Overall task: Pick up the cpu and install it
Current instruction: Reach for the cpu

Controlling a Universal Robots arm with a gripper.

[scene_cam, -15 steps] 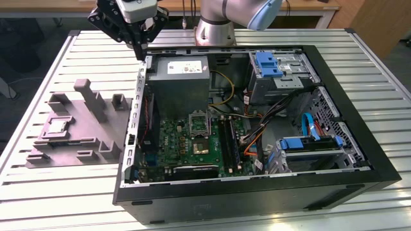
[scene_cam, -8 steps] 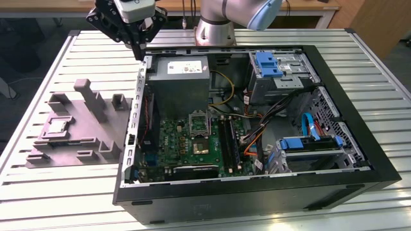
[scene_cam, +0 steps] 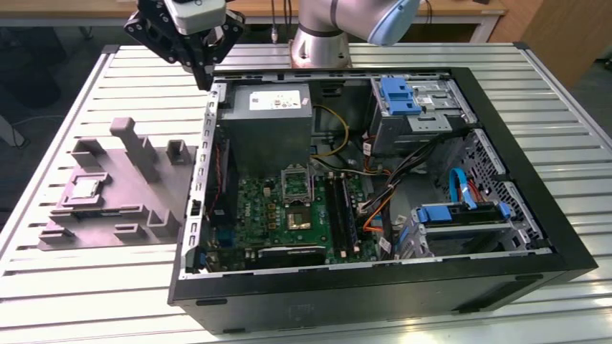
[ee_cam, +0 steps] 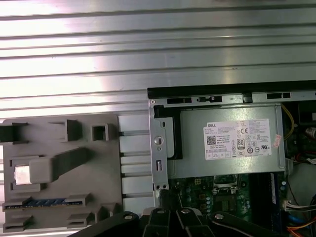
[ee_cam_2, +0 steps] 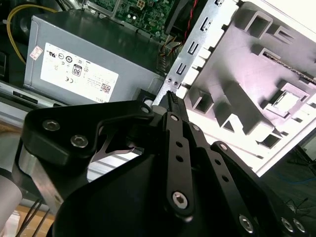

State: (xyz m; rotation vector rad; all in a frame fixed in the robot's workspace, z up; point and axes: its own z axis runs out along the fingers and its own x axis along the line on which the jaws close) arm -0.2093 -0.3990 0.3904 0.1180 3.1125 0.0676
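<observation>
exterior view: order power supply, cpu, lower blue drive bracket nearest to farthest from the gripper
From the gripper:
1. power supply, just inside the case corner beside it.
2. cpu, in the grey tray on the exterior view's left.
3. lower blue drive bracket, across the case on the exterior view's right.

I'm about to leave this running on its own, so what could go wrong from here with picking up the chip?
The claw hangs right by the computer case's metal rim, so a low sideways move might strike it. The chip lies in a recess of the grey holder beside tall posts, which the claw could clip. The claw looks shut, so it may need opening before it descends.
</observation>
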